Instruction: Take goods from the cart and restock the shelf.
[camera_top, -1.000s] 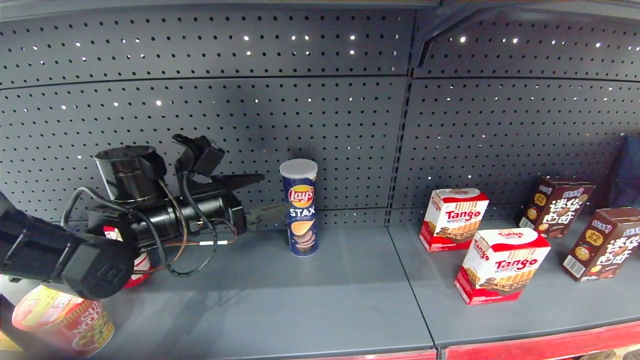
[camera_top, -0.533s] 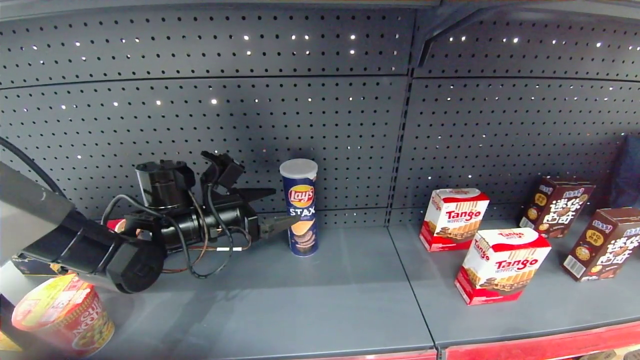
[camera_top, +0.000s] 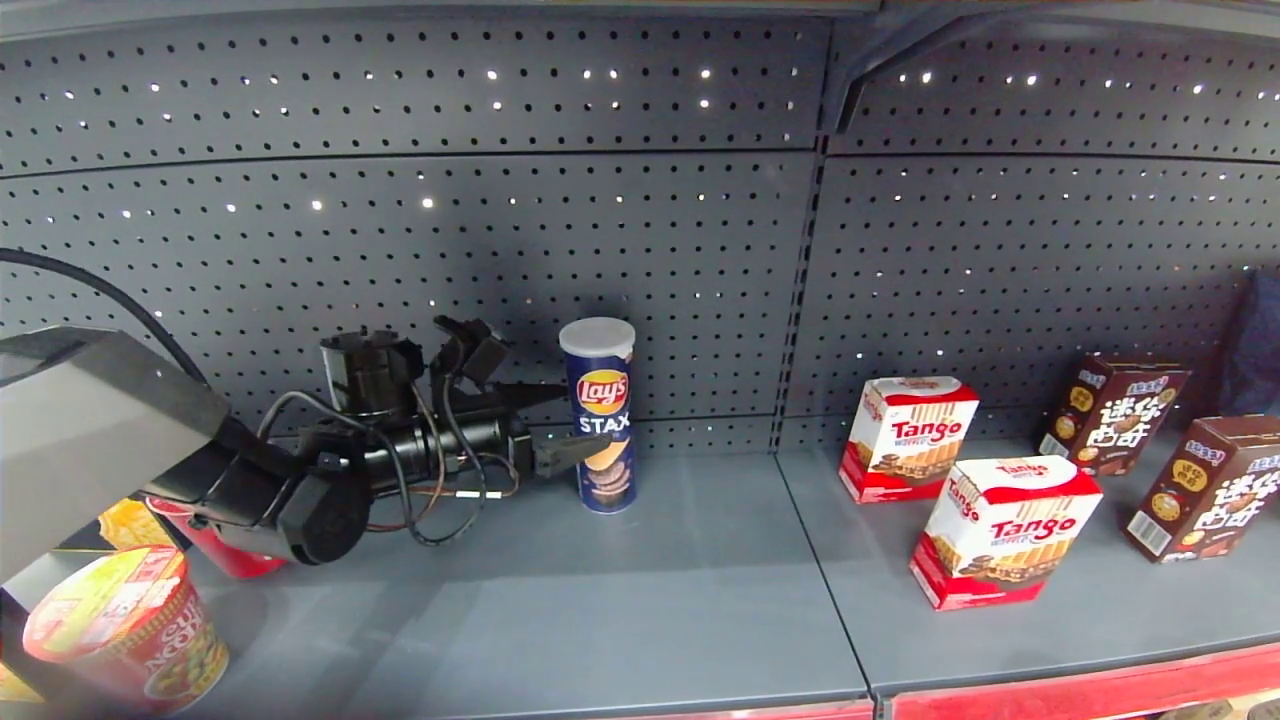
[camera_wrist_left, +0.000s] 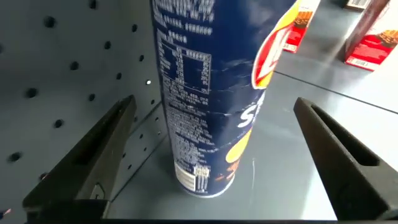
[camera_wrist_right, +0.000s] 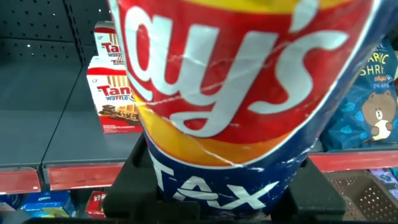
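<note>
Clearance is your concern here; the blue chip can stands on the grey shelf, close against the perforated back panel, and the left gripper is open, its two fingers spread wide on either side of the can with a gap on both sides, touching nothing; by my reading the can is still to be grasped and the step in hand is getting the fingers around it without disturbing it; move the gripper straight in along its own line, level with the shelf, and do not swing sideways until the fingertips are past the can's wall, since one finger sits between the can and the back panel with little room and the other sits in front of the label; a tall, narrow can like this will probably tip at a light knock high up, so go slowly and add no lift or twist; mind the noodle cup near the arm's elbow at the shelf's left end; the can's long axis is vertical, pale lid up and base flat on the shelf, with no lean that I can see; its label faces out toward the shelf's front edge, which is how you want it; your right gripper is clenched on a second chip can, held away from the shelf, and its label reads upright against the shelves behind, so it seems roughly upright too.
</note>
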